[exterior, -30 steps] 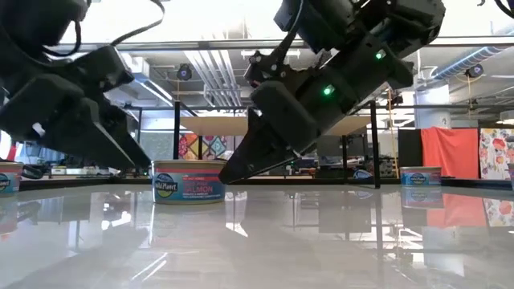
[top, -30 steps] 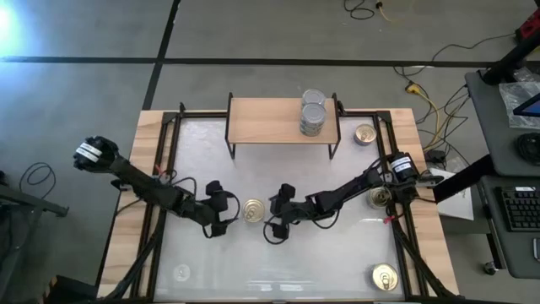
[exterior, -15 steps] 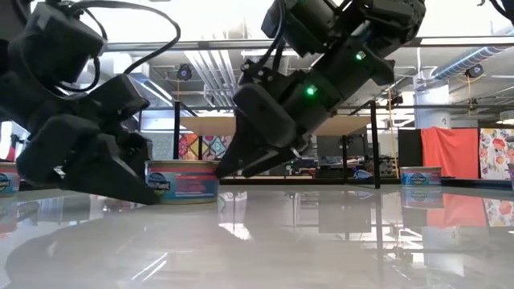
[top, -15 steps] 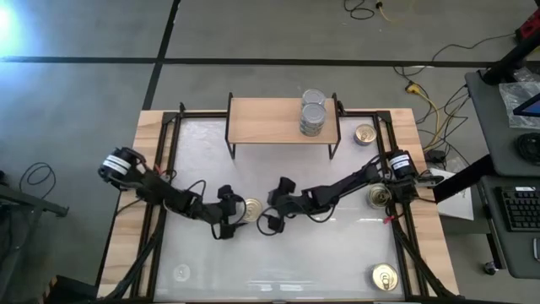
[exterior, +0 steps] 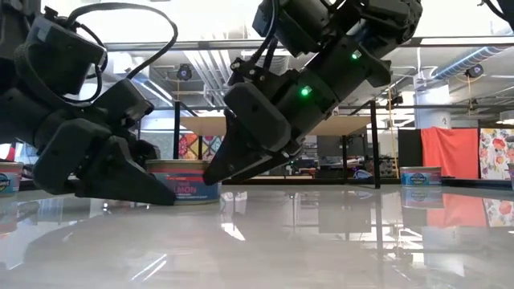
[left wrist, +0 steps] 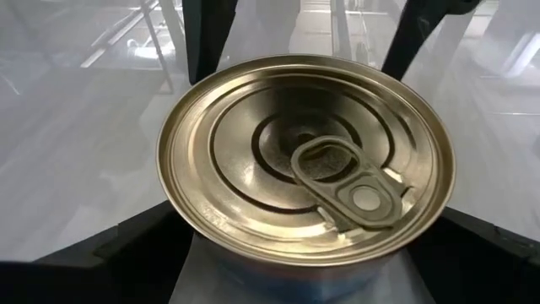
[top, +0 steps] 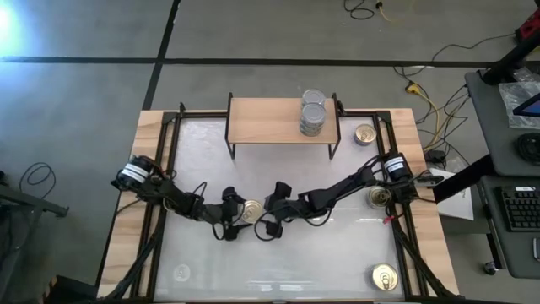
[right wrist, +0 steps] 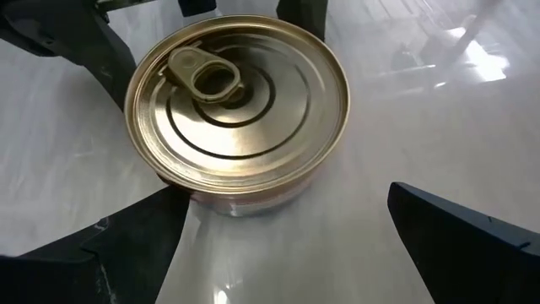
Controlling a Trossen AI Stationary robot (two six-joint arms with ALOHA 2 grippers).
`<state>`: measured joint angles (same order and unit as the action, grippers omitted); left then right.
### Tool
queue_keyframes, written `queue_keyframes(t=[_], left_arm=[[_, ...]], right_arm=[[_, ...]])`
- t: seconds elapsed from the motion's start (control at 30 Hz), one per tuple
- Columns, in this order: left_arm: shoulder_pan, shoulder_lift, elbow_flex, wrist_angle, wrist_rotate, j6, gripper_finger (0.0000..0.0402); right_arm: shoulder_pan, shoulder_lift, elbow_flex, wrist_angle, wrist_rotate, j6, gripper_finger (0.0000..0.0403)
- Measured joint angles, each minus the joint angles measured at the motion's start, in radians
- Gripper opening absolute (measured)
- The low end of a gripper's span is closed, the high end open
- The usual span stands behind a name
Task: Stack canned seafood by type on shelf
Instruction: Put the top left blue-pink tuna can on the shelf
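A gold-lidded can of seafood (top: 251,209) with a pull ring stands upright on the white tabletop, mid-table. My left gripper (top: 237,216) is low on the can's left, open, with a finger (left wrist: 101,253) on either side of the can (left wrist: 308,160). I cannot tell whether they touch. My right gripper (top: 265,217) is open on the can's right, and the can (right wrist: 236,110) lies just ahead of its fingers (right wrist: 110,245). The shelf (top: 270,121) stands at the far edge, with a stack of silver-lidded cans (top: 312,114) on its right end.
Three more gold-lidded cans stand on the table's right side: one by the shelf (top: 364,133), one under the right arm (top: 378,197), one at the near right corner (top: 384,277). The shelf's left part is bare wood. Black frame rails run along the table's sides.
My left gripper has sunk to the tabletop and tipped toward level, sliding toward the can until its open fingers stand around it. My right gripper has moved toward the table's left, closer to the can. The can has stayed in place.
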<state>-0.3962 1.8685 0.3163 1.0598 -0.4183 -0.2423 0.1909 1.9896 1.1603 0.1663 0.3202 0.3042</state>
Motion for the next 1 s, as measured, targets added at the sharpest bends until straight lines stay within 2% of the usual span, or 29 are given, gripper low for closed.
queue_keyframes(t=[0.2, 0.33, 0.47, 0.6, 0.7, 0.77, 0.9, 1.0], left_arm=[[0.000, 0.003, 0.005, 0.007, 0.010, -0.002, 0.0373], [-0.002, -0.026, -0.002, 0.004, 0.024, -0.069, 0.0356], [-0.007, -0.106, -0.027, 0.006, 0.028, -0.108, 0.0343], [-0.011, -0.250, -0.046, -0.033, 0.034, -0.108, 0.0343], [-0.005, -0.392, -0.041, -0.162, 0.010, -0.089, 0.0344], [0.002, -0.507, -0.013, -0.307, -0.007, -0.073, 0.0344], [0.038, -0.702, 0.109, -0.683, -0.028, -0.039, 0.0345], [0.096, -0.805, 0.199, -0.852, -0.036, 0.040, 0.0346]], right_arm=[[0.000, -0.008, 0.011, -0.019, 0.000, -0.017, 0.0400], [0.001, -0.039, 0.027, -0.077, -0.024, -0.018, 0.0400], [0.011, -0.098, 0.050, -0.158, -0.042, -0.033, 0.0400], [0.029, -0.189, 0.057, -0.231, -0.020, -0.090, 0.0400], [0.032, -0.272, 0.055, -0.257, 0.010, -0.160, 0.0400], [0.027, -0.327, 0.054, -0.258, 0.010, -0.202, 0.0400], [0.004, -0.416, 0.058, -0.226, 0.009, -0.274, 0.0400], [-0.015, -0.465, 0.060, -0.150, 0.003, -0.351, 0.0400]])
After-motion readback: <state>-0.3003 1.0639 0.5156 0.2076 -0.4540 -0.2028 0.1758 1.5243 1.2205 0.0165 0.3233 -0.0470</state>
